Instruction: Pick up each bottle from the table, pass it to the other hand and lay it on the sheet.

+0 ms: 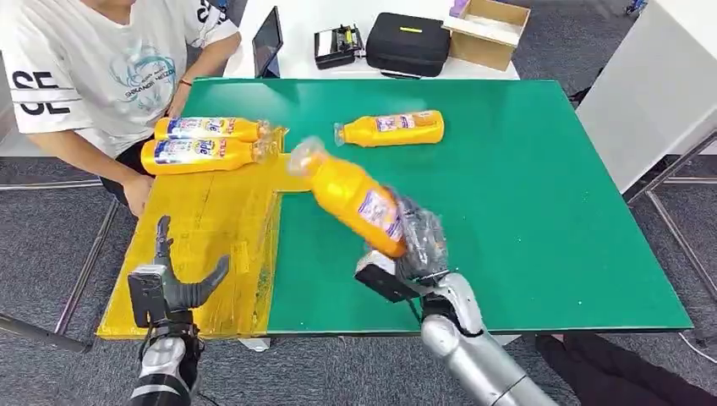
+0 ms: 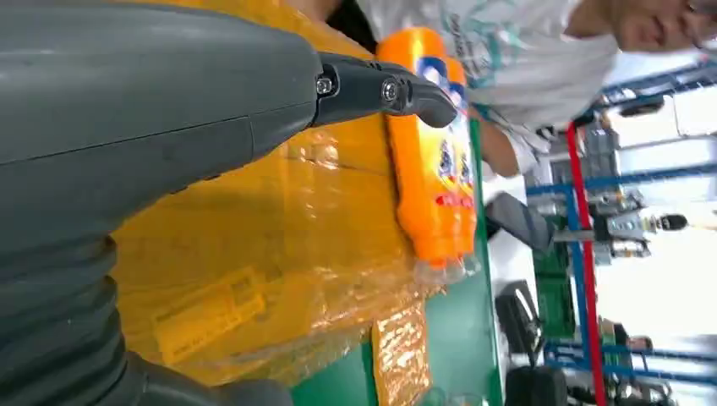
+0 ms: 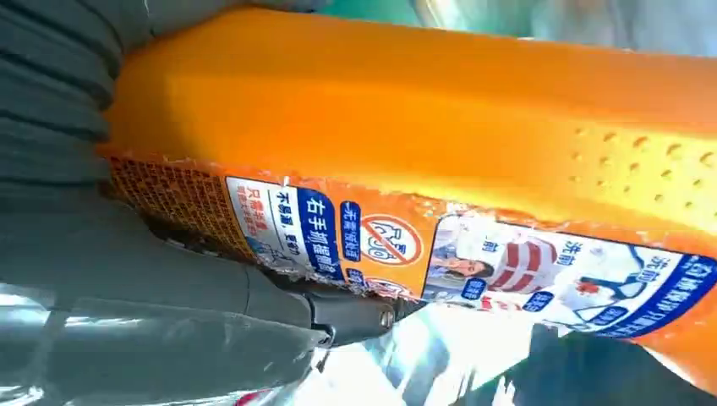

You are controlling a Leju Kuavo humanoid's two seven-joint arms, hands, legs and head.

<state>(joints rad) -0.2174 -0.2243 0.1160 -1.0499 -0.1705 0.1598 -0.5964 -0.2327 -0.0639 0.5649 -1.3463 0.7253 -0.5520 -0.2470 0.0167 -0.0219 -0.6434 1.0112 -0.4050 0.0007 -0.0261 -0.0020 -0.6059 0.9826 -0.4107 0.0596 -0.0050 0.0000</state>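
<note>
My right hand [image 1: 418, 245] grips an orange bottle [image 1: 355, 199] by its base, lifted above the green table [image 1: 524, 211] and tilted with its clear cap toward the far left. The right wrist view shows that bottle [image 3: 440, 127] close up, with one of the hand's fingers [image 3: 254, 313] under its label. Two orange bottles [image 1: 207, 128] [image 1: 203, 153] lie side by side on the yellow sheet [image 1: 211, 245] at the far left. Another orange bottle [image 1: 393, 128] lies on the green surface farther back. My left hand [image 1: 173, 283] hovers open over the sheet's near part, fingers spread; its thumb [image 2: 380, 89] points toward the table's green part.
A person in a white shirt [image 1: 93, 68] sits at the table's far left corner, one hand [image 1: 137, 193] near the sheet's edge. Behind the green table stand a tablet [image 1: 267, 41], a black case [image 1: 407, 42] and a cardboard box [image 1: 486, 30]. The table's right half is bare green.
</note>
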